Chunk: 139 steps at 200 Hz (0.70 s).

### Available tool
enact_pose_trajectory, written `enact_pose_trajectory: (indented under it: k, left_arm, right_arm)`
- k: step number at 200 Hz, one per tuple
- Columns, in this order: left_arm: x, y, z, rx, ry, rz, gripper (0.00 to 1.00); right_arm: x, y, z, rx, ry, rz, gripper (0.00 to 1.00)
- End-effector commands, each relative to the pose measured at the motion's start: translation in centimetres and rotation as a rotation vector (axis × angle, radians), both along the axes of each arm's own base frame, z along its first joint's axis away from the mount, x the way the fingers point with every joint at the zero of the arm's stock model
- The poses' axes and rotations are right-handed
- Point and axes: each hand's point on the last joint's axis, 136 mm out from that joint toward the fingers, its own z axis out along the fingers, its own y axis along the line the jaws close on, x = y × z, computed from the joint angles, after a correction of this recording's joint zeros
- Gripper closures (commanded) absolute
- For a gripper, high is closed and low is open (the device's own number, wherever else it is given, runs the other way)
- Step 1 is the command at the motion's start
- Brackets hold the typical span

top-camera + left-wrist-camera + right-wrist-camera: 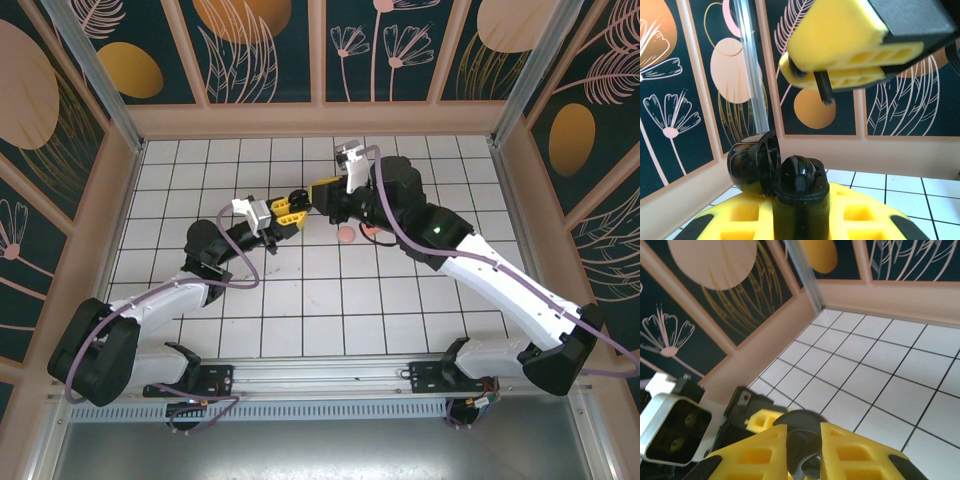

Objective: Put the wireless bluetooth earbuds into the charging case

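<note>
My left gripper (288,208) is shut on the black charging case (799,200), holding it upright with its lid (751,159) swung open to the left. One black earbud (799,172) sits in the case's top. Directly above the case hangs my right gripper (850,55), shut on a second black earbud whose stem (824,87) pokes down from between the yellow fingers. In the right wrist view that earbud (807,450) is pinched in the right gripper (803,440), with the case's dark lid just beyond. From above, the two grippers meet near the table's middle back, the right gripper (322,190) beside the case (300,198).
A small coral-pink piece (346,236) lies on the white tiled table (330,300) just under the right arm. A paler pink piece (375,232) lies beside it, in full view. Patterned walls (260,50) close in the back and sides.
</note>
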Motion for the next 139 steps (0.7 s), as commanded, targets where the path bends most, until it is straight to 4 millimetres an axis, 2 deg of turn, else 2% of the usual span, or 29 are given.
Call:
enact_pose_trajectory:
  k: [1, 139]
  left_arm:
    - [-0.5, -0.6, 1.3, -0.004, -0.052, -0.039, 1.00]
    - [-0.7, -0.6, 2.5, -0.026, -0.064, -0.048, 1.00]
  right_arm:
    - [-1.0, 0.8, 1.3, 0.036, -0.060, 0.061, 0.81]
    - [-0.3, 1.7, -1.6, 0.006, 0.000, 0.044, 0.81]
